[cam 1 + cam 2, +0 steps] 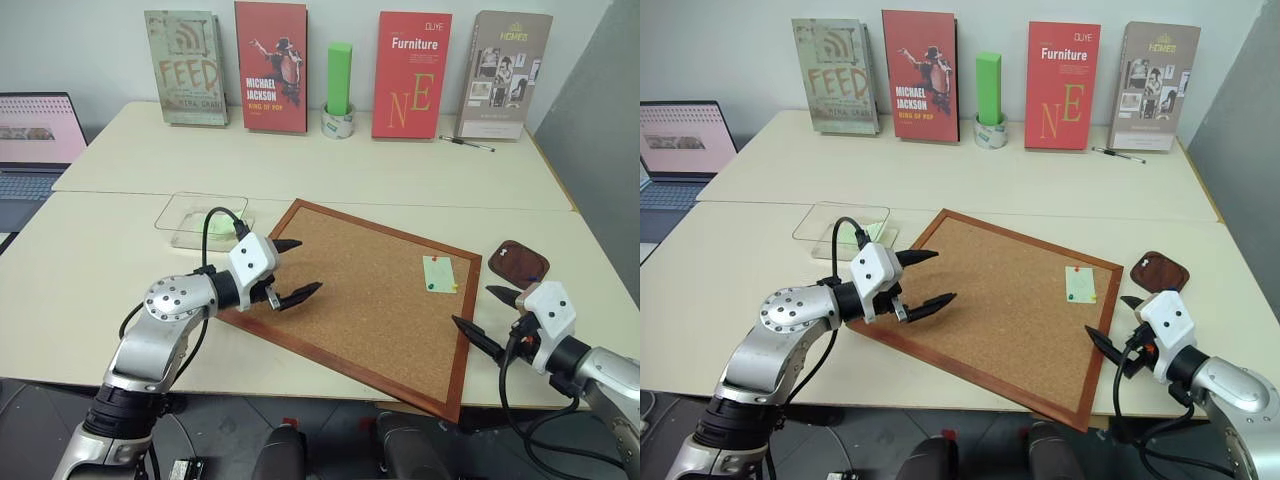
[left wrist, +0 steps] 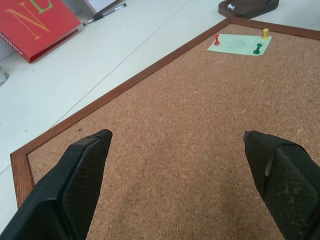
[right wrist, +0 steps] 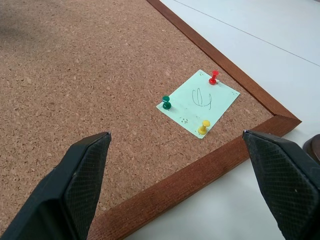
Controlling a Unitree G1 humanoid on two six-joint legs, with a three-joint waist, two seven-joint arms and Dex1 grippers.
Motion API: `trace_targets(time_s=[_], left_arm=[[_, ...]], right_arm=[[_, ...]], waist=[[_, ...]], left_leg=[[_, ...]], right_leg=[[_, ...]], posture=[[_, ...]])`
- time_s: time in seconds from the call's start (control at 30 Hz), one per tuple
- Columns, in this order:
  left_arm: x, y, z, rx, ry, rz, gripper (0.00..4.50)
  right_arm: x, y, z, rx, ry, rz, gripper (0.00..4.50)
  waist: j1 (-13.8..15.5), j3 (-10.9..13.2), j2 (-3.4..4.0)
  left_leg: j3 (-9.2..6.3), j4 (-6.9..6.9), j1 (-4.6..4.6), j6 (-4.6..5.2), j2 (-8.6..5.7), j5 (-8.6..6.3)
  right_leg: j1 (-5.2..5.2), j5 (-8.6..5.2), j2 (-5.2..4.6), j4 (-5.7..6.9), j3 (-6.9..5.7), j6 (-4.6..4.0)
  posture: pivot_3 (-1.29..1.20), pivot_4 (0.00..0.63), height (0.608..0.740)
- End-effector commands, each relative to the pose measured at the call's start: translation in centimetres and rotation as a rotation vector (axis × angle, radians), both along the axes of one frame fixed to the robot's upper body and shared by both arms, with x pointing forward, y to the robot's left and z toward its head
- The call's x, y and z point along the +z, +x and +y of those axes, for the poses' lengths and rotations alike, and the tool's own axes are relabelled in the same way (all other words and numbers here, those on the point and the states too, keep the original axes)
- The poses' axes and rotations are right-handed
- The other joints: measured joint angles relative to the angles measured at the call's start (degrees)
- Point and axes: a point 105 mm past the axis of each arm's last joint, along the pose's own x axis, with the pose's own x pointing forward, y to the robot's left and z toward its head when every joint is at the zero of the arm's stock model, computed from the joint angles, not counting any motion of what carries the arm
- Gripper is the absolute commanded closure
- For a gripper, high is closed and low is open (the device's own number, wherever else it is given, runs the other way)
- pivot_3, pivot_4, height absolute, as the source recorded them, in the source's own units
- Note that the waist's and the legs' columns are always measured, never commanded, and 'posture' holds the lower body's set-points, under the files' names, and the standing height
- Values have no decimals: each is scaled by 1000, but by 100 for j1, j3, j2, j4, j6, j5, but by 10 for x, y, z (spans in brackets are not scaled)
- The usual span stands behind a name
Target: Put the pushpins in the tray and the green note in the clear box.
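Opening step: three pushpins [image 3: 204, 127] are pinning the green note [image 3: 198, 102] near the corkboard's [image 1: 360, 300] right corner, tray [image 1: 517, 265] just right, clear box [image 1: 200, 217] far left. Both claws, left claw [image 1: 295, 270] and right claw [image 1: 490, 320], are hovering spread, empty. Next: the right claw pinching one pin.

green note [image 3: 198, 102] lies flat at the cork board's three o'clock corner, held by red, green and yellow pushpins [image 3: 213, 77]. brown tray [image 1: 518, 263] further toward three; clear box [image 1: 200, 218] toward ten.
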Motion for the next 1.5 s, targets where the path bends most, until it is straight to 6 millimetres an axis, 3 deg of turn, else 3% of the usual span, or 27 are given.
trace_targets(time_s=[0.03, 0.4, 0.87, 1.07, 1.5], left_arm=[[18, 1, -2, -12, -47, -76, 0], [9, 8, 5, 27, 45, -25, 0], [17, -4, -29, -183, -12, 10, 0], [14, -8, -40, -238, -43, 55, 1015], [-6, 7, -75, -270, -85, 78, 3341]], right_arm=[[12, 0, -1, 7, -1, -59, 23], [9, -1, 7, 28, 9, -54, 23], [15, -6, 10, 32, 12, -81, 23], [16, -11, 22, 38, 33, -84, 0], [30, -7, 42, 34, 99, -115, 0]], waist=[[0, 0, -1], [-2, 0, 0], [-1, 0, 0], [-1, 0, 0], [7, -1, -2]], left_leg=[[0, 0, 0, 0, 0, 0], [-1, 0, 2, 0, 1, 0], [-1, 0, 0, 0, 0, 0], [-1, 2, 2, 0, 0, 0], [-3, 6, 4, 0, -3, 0]], right_leg=[[0, 0, 0, 0, 0, 0], [0, 0, 1, 2, -2, 0], [0, 1, 1, 3, -1, 1], [2, 1, 1, 3, -1, 1], [7, 2, 1, 3, -1, 3]], posture=[[0, 150, 740], [0, 150, 740], [0, 150, 740], [0, 150, 740], [0, 150, 740]])
